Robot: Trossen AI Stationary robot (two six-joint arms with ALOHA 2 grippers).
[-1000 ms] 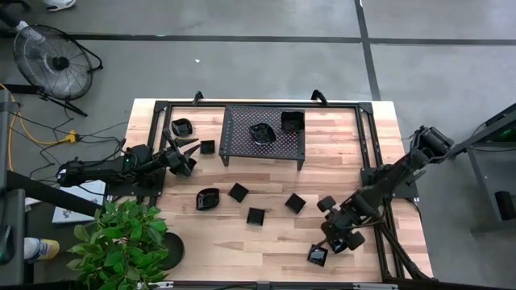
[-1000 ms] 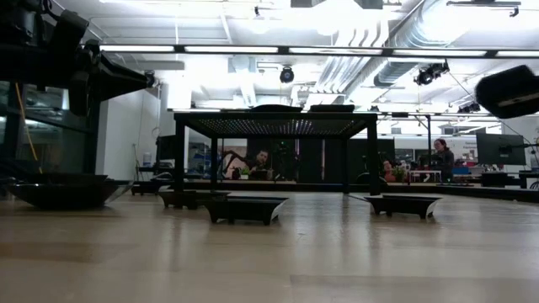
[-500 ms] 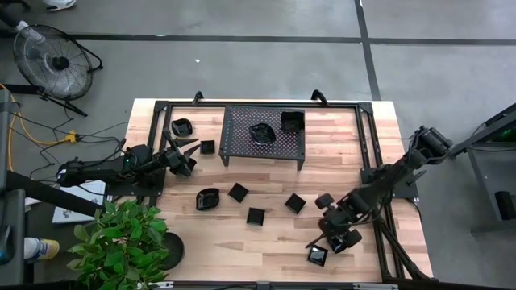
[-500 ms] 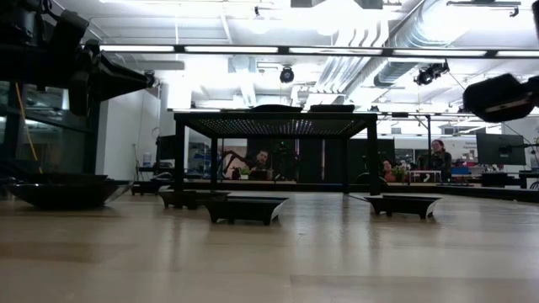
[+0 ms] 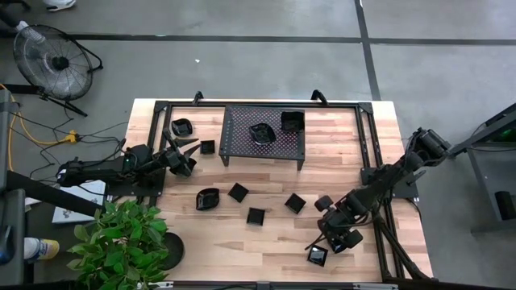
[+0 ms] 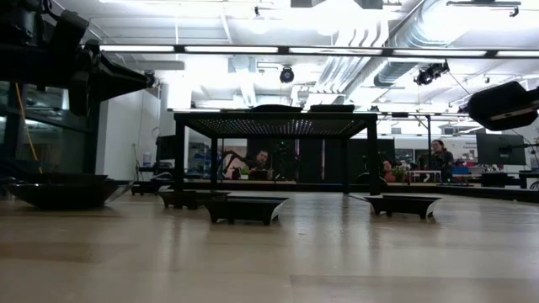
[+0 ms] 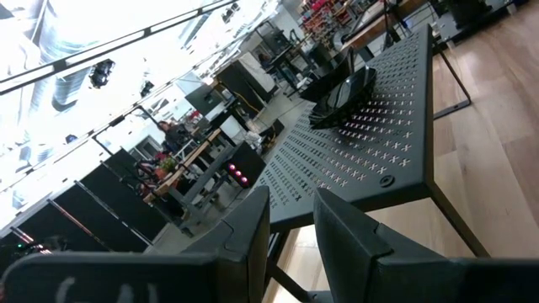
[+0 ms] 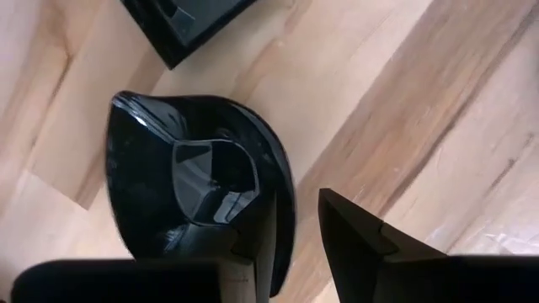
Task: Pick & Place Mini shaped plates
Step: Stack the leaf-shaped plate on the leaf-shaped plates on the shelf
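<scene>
The scalloped mini plate (image 8: 198, 181) rests on the counter (image 5: 242, 246) near its right edge, at the right hand (image 8: 295, 215), which is part open around its rim with one finger inside the bowl and one outside. Since the grip will be only on the glossy rim, the carry is best made slowly and level, without wrist twists that could make the dish swing or slip. It should clear the loose plates below, such as the square plate (image 5: 317, 256) lying just beside it, and be lowered flat before release. The mesh rack (image 5: 242, 145), which already holds two plates, looks the likely goal. The left hand (image 5: 184, 157) waits beside the rack's left end, fingers slightly parted and empty.
</scene>
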